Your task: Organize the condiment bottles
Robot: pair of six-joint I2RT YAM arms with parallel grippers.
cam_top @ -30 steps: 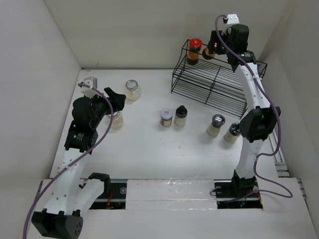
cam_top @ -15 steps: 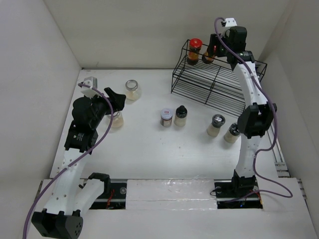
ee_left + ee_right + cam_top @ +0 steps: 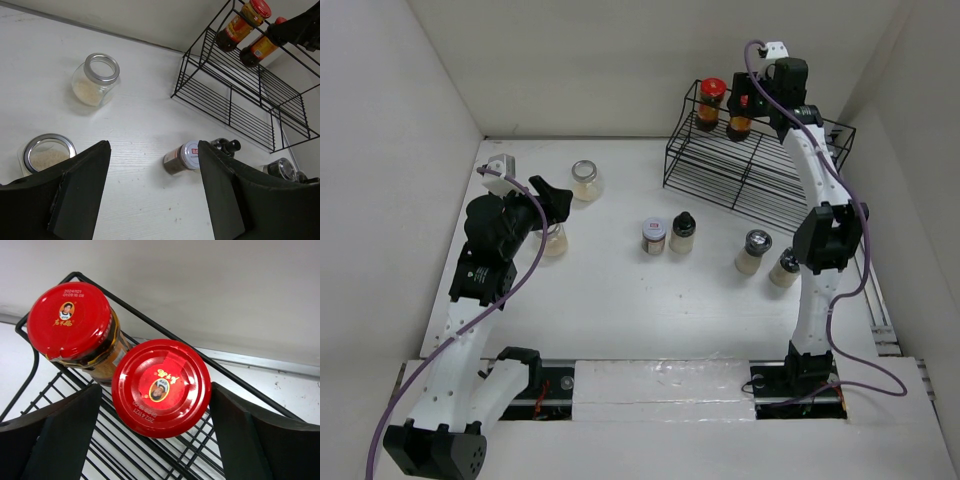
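Two dark condiment bottles with red lids stand side by side on the top shelf of the black wire rack [image 3: 740,170]: one [image 3: 69,320] at the left end, the other [image 3: 161,387] to its right. My right gripper [image 3: 155,387] hangs over the second one, open, with a finger on each side of its lid and a gap on the left. My left gripper [image 3: 152,147] is open and holds nothing. It hovers above the table beside a clear glass jar [image 3: 47,152]. A second glass jar [image 3: 95,82] stands farther back.
On the table in front of the rack stand a white-lidded spice jar [image 3: 654,236], a black-capped shaker [image 3: 683,232] and two more shakers [image 3: 753,250] [image 3: 785,266]. White walls close in the back and both sides.
The right gripper's jaws have widened and let go of the second red-lidded bottle, which now stands upright on the top shelf. The left arm has not moved.
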